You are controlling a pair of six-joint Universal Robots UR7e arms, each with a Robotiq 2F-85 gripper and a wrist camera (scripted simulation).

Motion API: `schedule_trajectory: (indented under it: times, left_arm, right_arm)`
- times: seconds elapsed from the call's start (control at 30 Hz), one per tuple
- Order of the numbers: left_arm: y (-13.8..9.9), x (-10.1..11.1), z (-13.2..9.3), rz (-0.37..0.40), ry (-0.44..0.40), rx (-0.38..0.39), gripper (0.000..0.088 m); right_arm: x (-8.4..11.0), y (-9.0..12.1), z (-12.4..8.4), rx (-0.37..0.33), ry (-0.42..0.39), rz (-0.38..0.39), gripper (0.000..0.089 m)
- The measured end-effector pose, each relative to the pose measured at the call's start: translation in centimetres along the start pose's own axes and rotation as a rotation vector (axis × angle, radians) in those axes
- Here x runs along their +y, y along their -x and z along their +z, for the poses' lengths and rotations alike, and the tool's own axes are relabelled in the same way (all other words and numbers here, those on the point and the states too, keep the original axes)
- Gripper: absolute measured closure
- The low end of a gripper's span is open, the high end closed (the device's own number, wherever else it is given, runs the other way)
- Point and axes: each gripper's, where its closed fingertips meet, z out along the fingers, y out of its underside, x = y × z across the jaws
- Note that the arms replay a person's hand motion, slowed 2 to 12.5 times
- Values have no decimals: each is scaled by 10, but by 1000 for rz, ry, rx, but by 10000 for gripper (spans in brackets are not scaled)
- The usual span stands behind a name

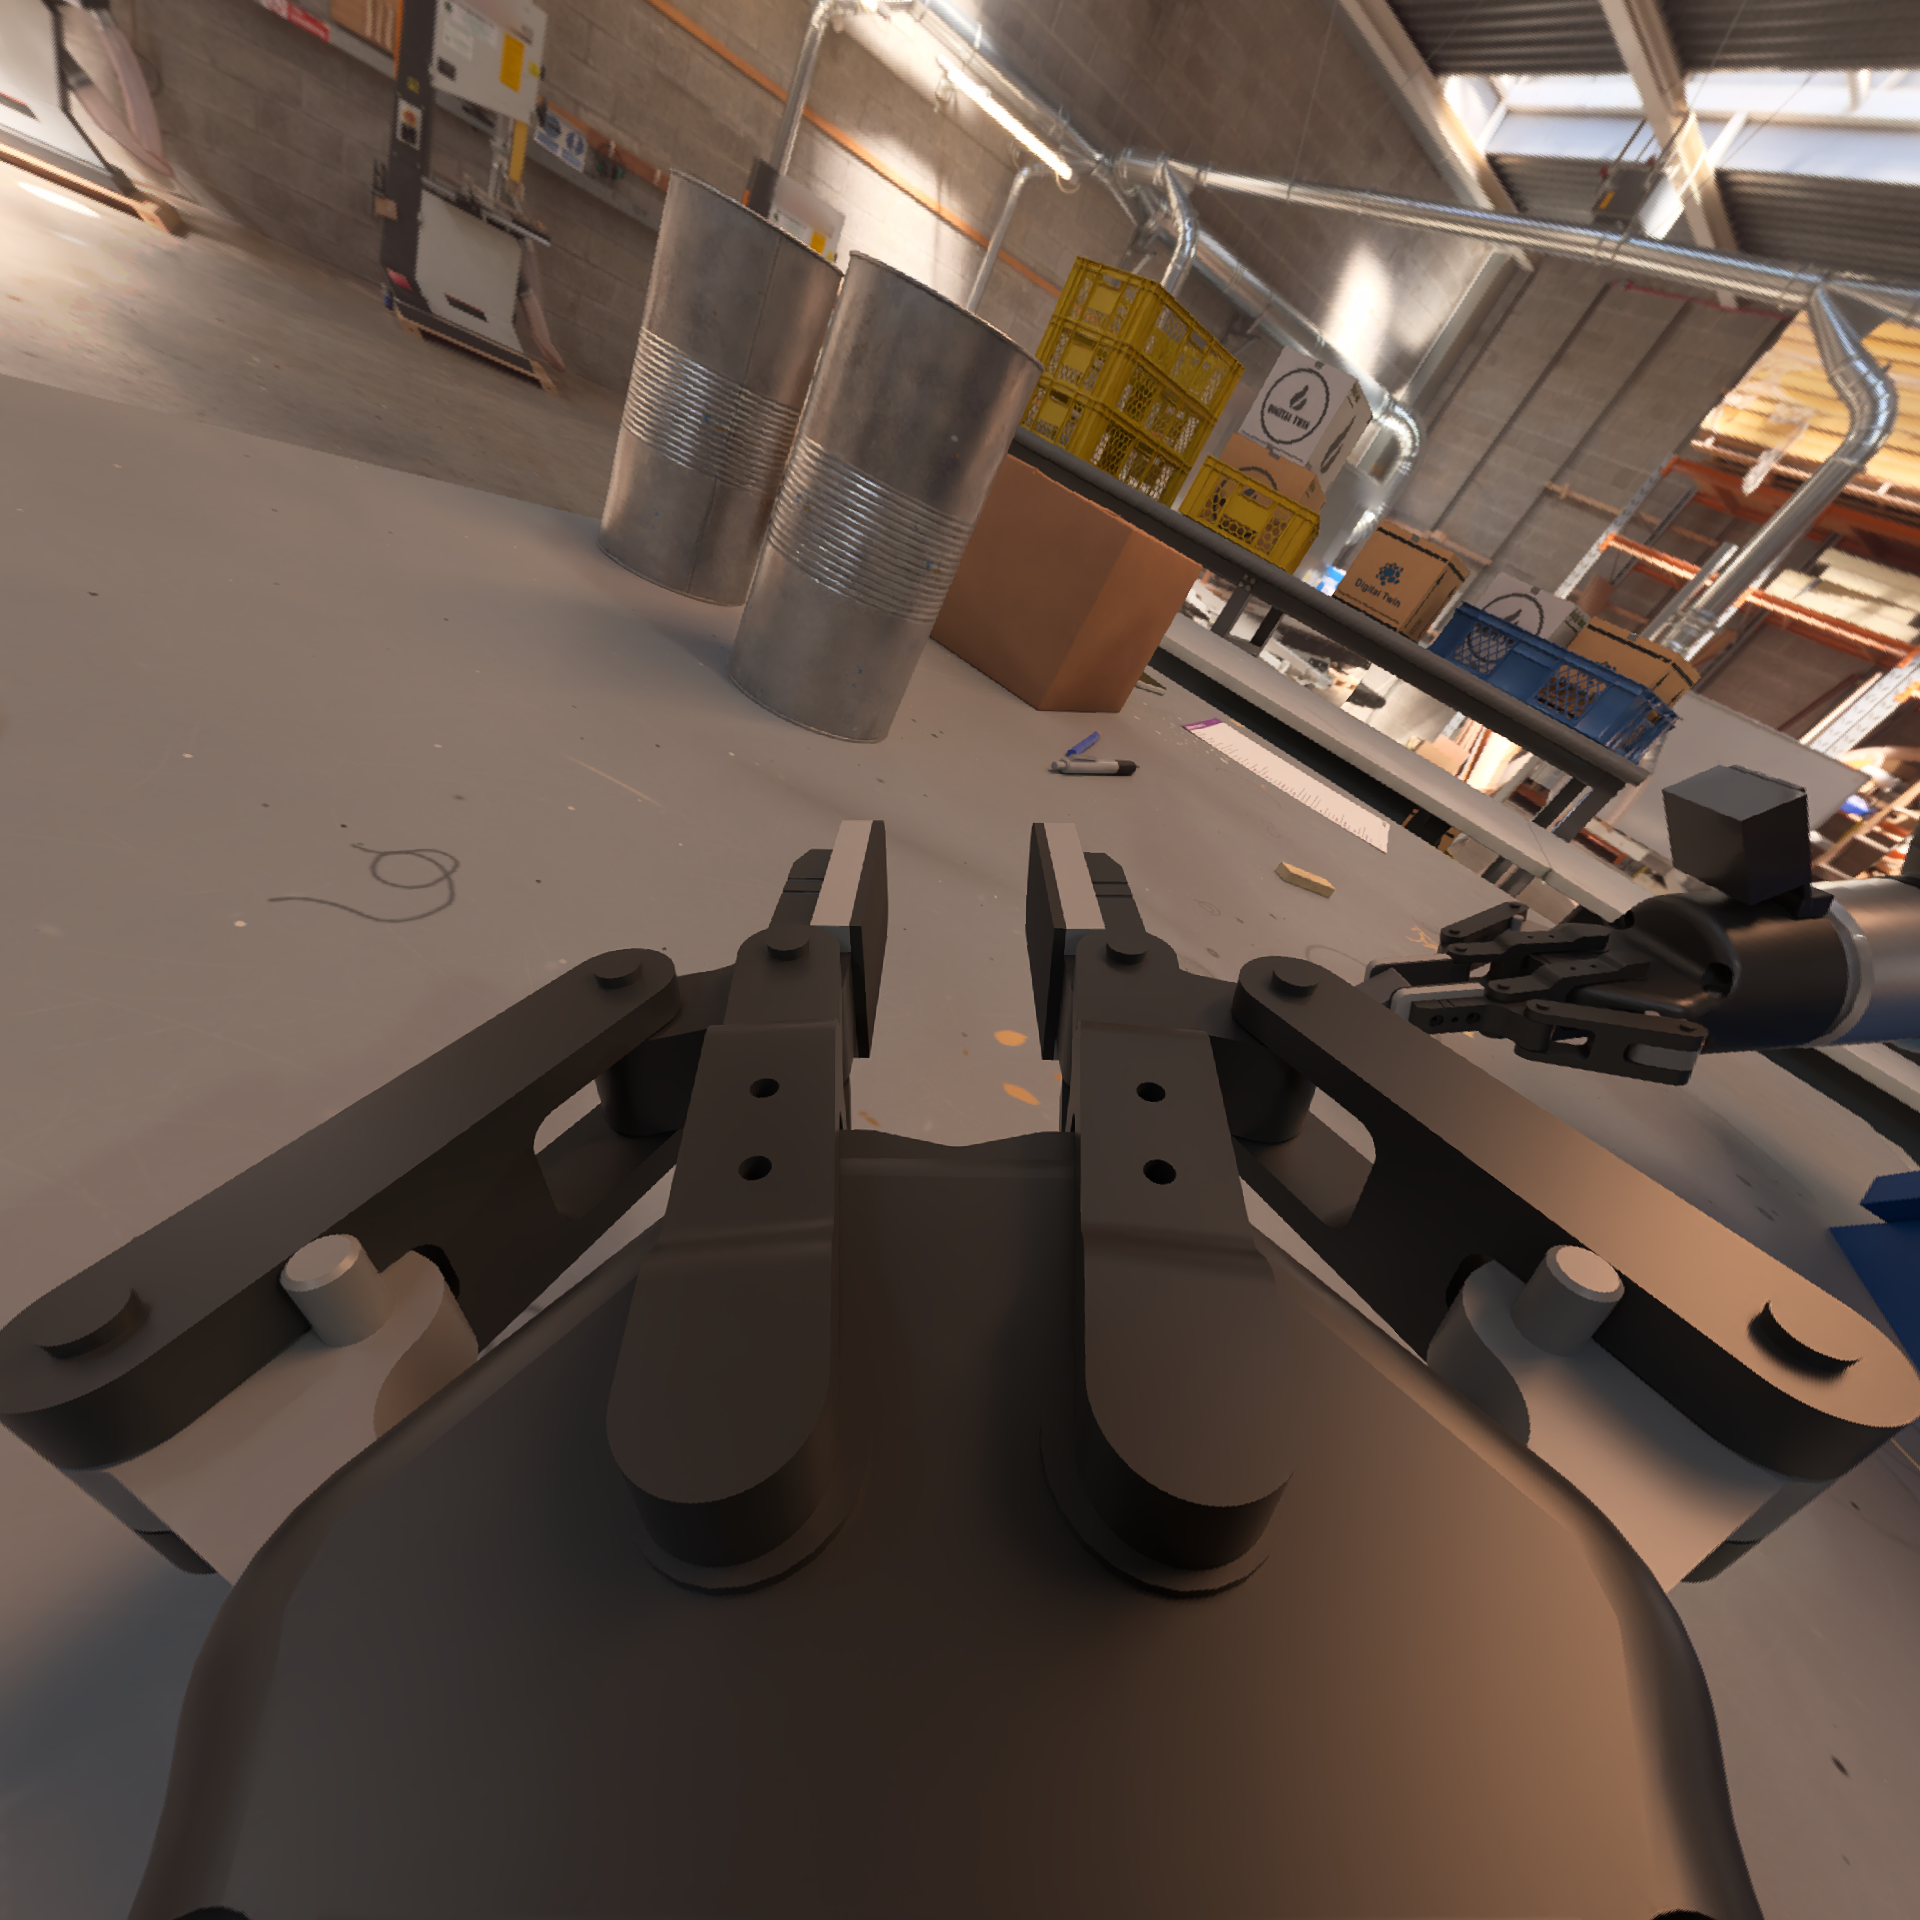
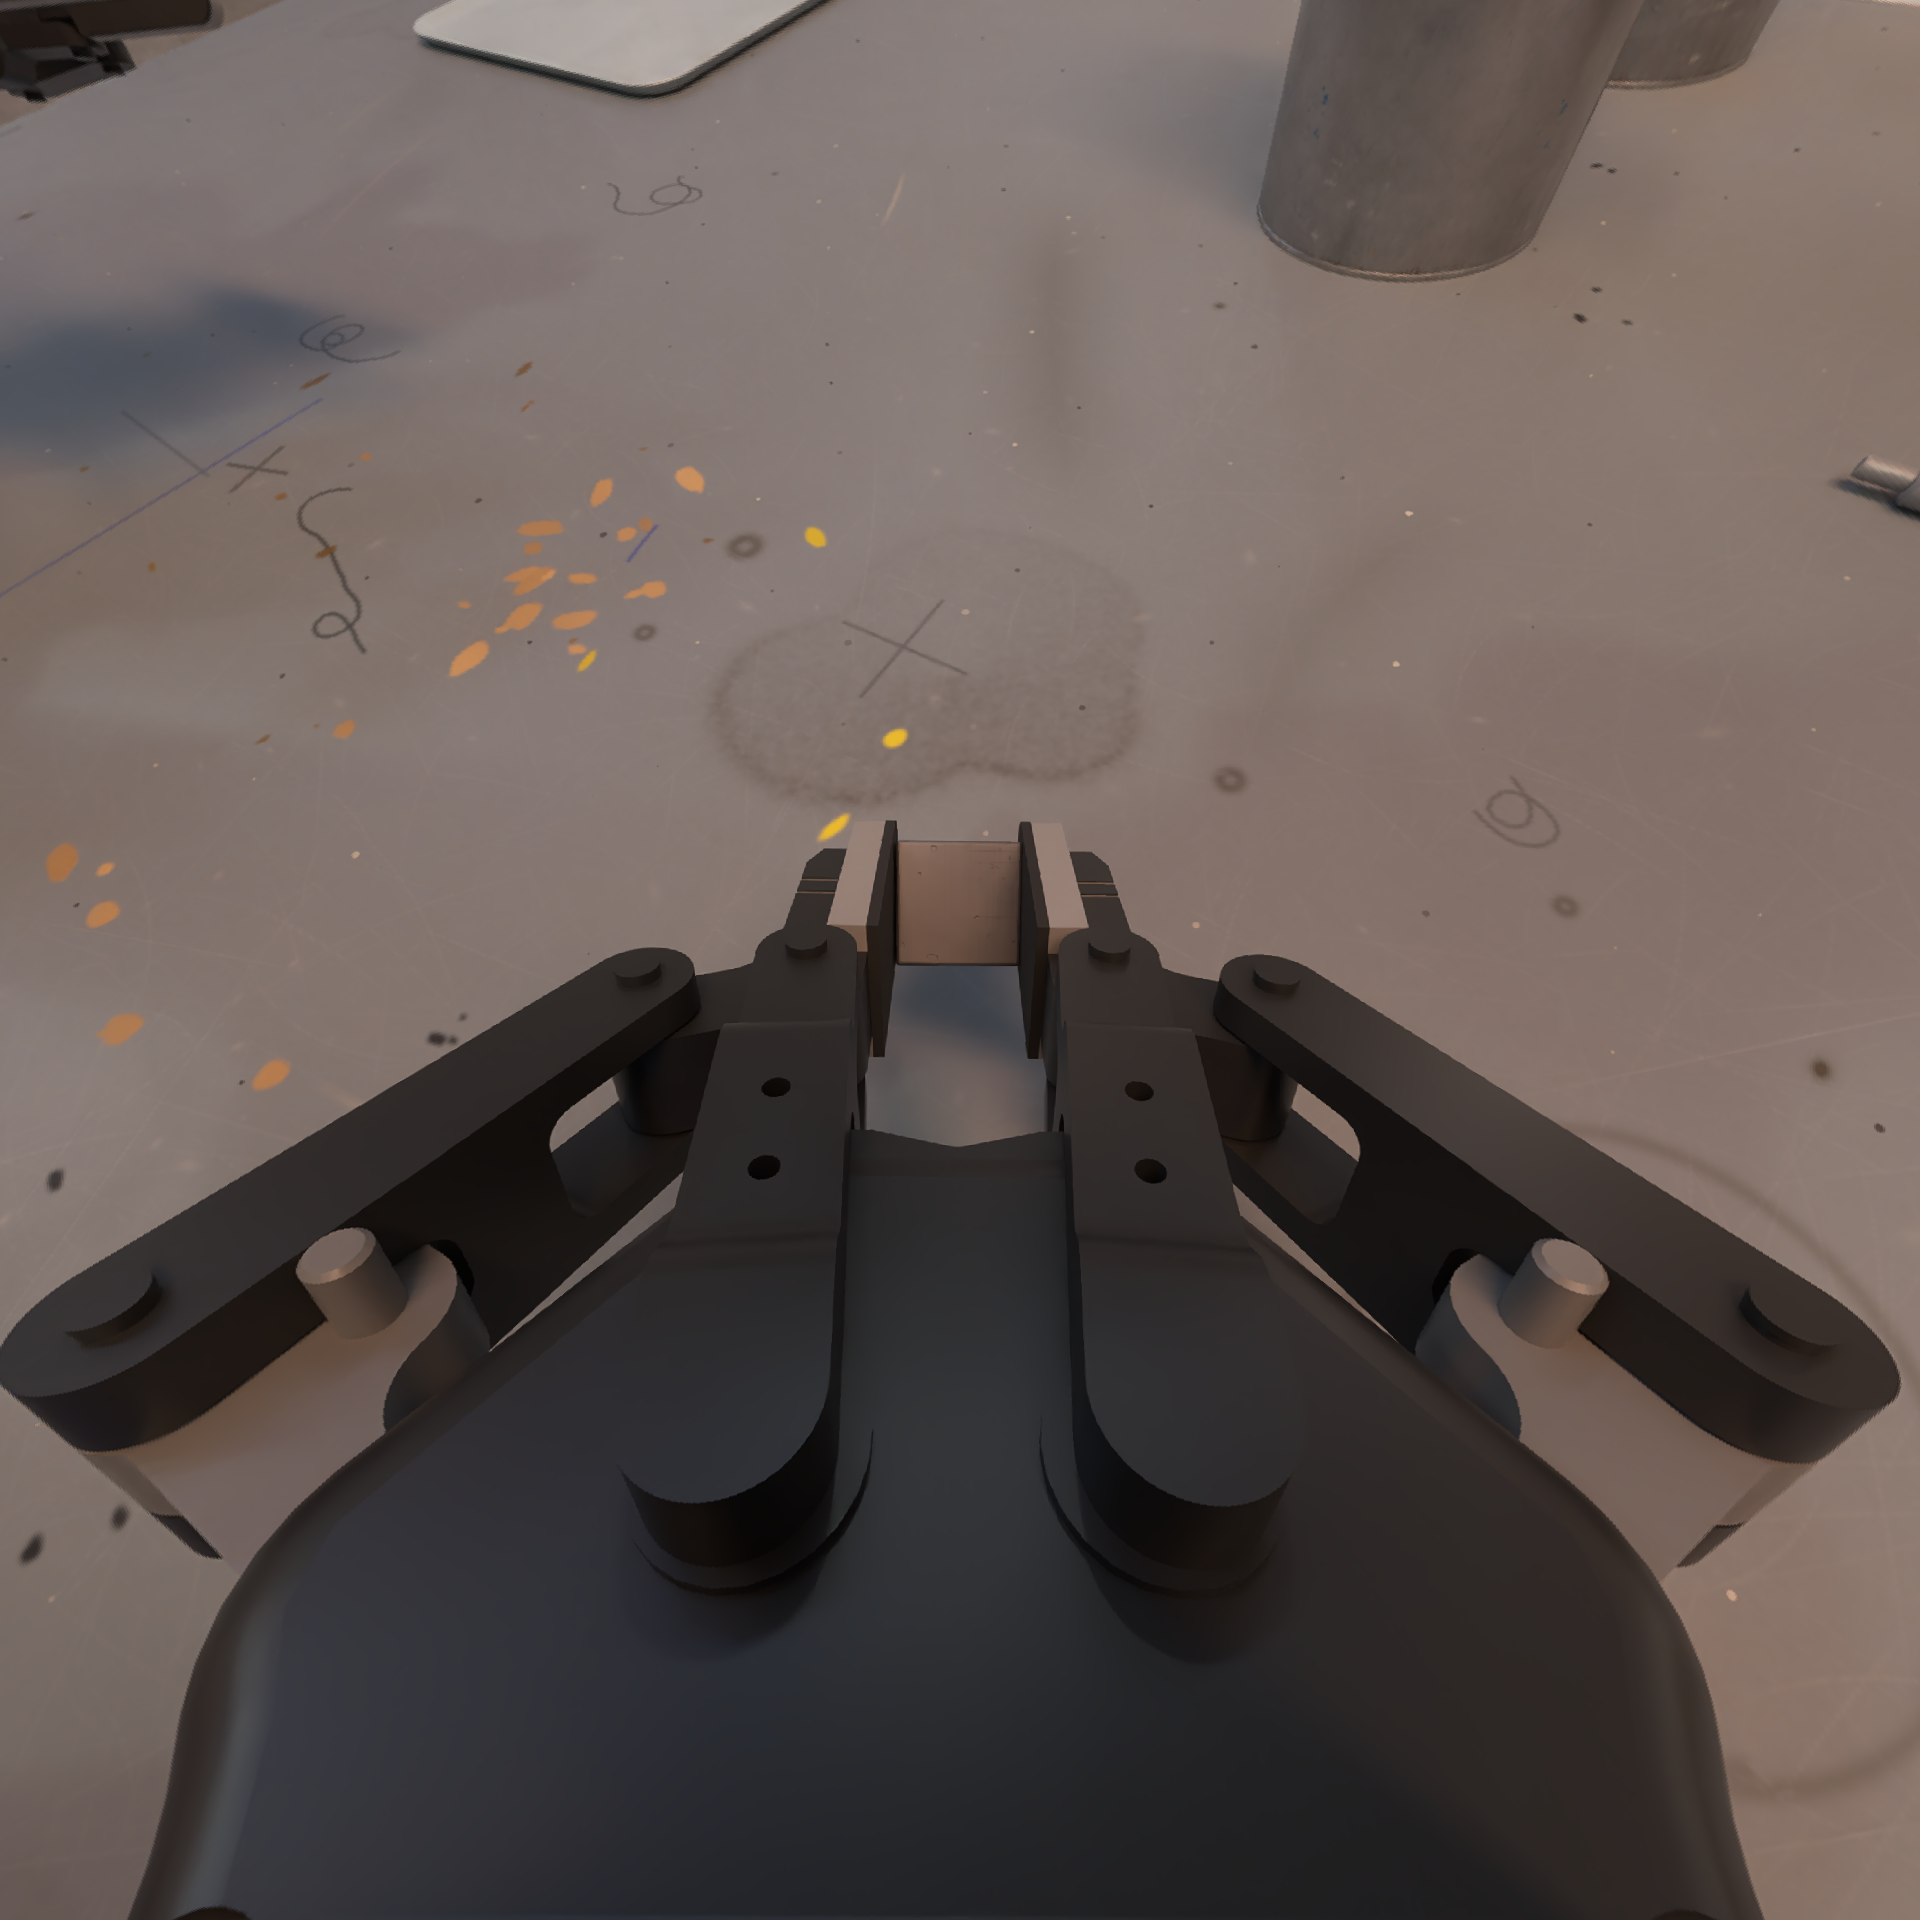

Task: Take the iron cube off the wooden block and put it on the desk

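Observation:
My right gripper (image 2: 956,883) is shut on the iron cube (image 2: 956,902), a small pale metal block held between the pads just above the grey desk (image 2: 1351,582). In the left wrist view the right gripper (image 1: 1423,987) shows at the right, low over the desk, and the cube is hidden there. My left gripper (image 1: 956,883) is open and empty above the desk (image 1: 312,675). A small tan block (image 1: 1304,878) lies on the desk beyond it; I cannot tell if it is the wooden block.
Two metal drums (image 1: 862,499) (image 1: 717,395) and a cardboard box (image 1: 1060,592) stand at the back. Markers (image 1: 1091,767) and a ruler strip (image 1: 1288,790) lie on the desk. A blue object (image 1: 1886,1236) sits at the right. A drum (image 2: 1423,135) and a white slab (image 2: 623,36) stand ahead.

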Motion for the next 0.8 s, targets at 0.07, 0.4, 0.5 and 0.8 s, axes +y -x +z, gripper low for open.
schedule_trajectory:
  times: [0.07,0.4,0.5,0.8]
  left_arm:
    - [1,-1,-1,-4,-7,-4,636]
    - [1,0,1,-4,3,-3,646]
    - [0,2,3,10,21,-5,654]
    - [1,7,9,69,55,-64,675]
  right_arm:
    - [0,0,0,-4,2,8,689]
    - [0,3,1,-37,6,15,689]
    - [0,4,1,-50,6,16,689]
    - [2,9,1,-93,17,20,689]
